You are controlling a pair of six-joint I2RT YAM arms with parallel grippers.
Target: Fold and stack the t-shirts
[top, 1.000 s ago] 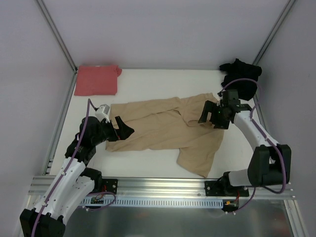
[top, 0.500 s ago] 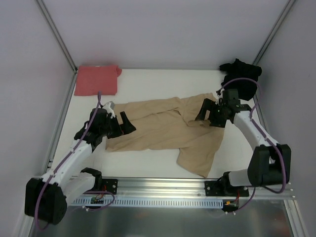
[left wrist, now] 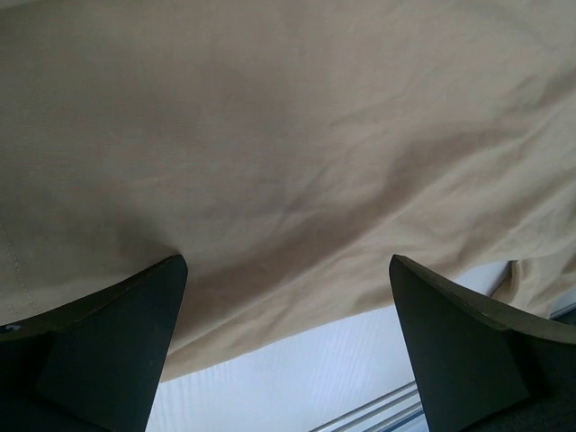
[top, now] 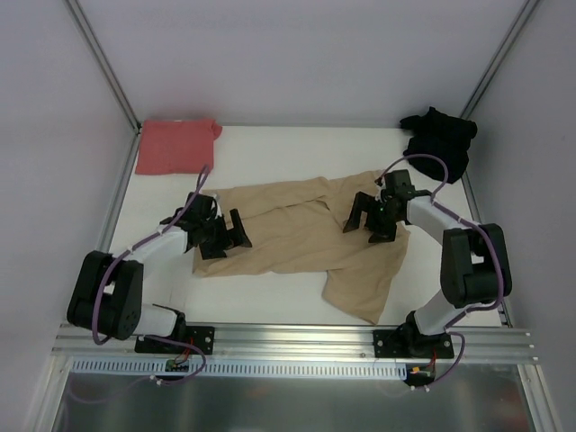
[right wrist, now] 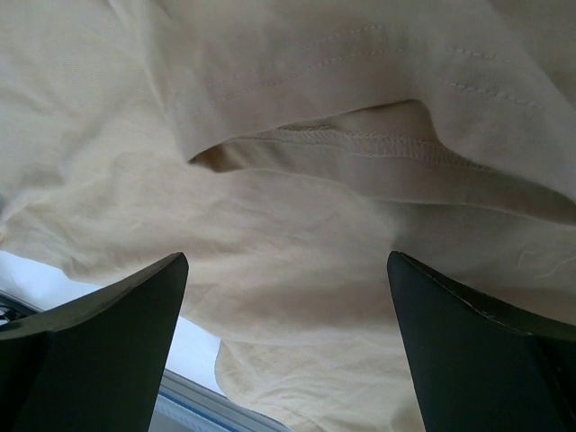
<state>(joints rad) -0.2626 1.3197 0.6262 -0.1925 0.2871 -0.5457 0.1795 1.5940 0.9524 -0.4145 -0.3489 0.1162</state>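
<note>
A tan-beige t-shirt (top: 297, 238) lies rumpled and spread across the middle of the white table (top: 270, 148), with one part trailing toward the lower right. A folded salmon-red t-shirt (top: 175, 146) sits in the upper left corner, and a black t-shirt (top: 439, 139) is bunched at the upper right. The left gripper (top: 230, 237) is low over the tan shirt's left end, fingers apart. The right gripper (top: 367, 225), also spread wide, is over its right part, by a stitched hem.

White table top (top: 297, 148), matte, under even soft light; enclosed by three plain pale grey-lilac walls (top: 297, 54); slanting aluminium posts (top: 103, 63) at the two back corners; slotted aluminium rail (top: 297, 338) along the near edge; brushed metal sheet (top: 297, 405) below the rail
</note>
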